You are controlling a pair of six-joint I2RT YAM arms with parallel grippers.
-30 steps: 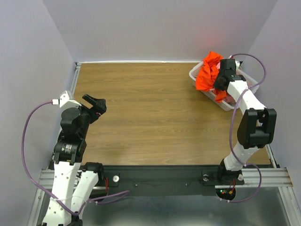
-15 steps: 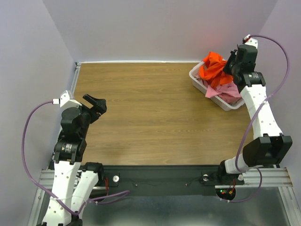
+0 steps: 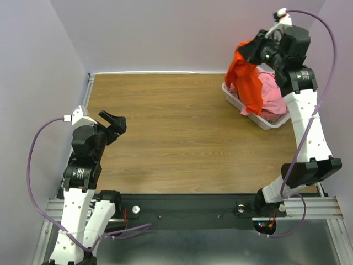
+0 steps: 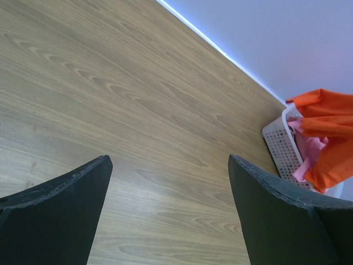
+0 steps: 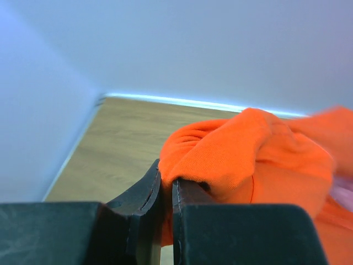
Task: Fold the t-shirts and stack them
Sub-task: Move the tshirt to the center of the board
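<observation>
Hanging from the right claw [image 3: 245, 48] in the upper right of the overhead view, the orange t-shirt [image 3: 248, 83] falls in one long bunched fold, with its lower end over the left part of the white basket [image 3: 271, 125]. That claw is clenched on a gathered ridge of the orange cloth. In the right wrist view its two matte black fingers [image 5: 144, 193] stand almost together with the fabric pinched between them. The pink t-shirt [image 3: 269, 94] lies crumpled inside the basket, just right of the hanging orange one and touching it.

The basket sits in the far right corner of the tabletop [image 3: 182, 127], close to the back edge and the right wall. A broad stretch of wood lies between it and the left claw [image 3: 114, 121], which is at the middle left of the frame, near the left edge of the tabletop. The left claw is released, its jaws spread wide and aimed toward the upper right.

The tabletop is brown wood-grain laminate with a pale strip along its back edge. The basket is white plastic, and its side wall [image 4: 278, 146] is a grid of small holes. Close up, the orange cloth shows a fine knit texture and soft rounded folds.
</observation>
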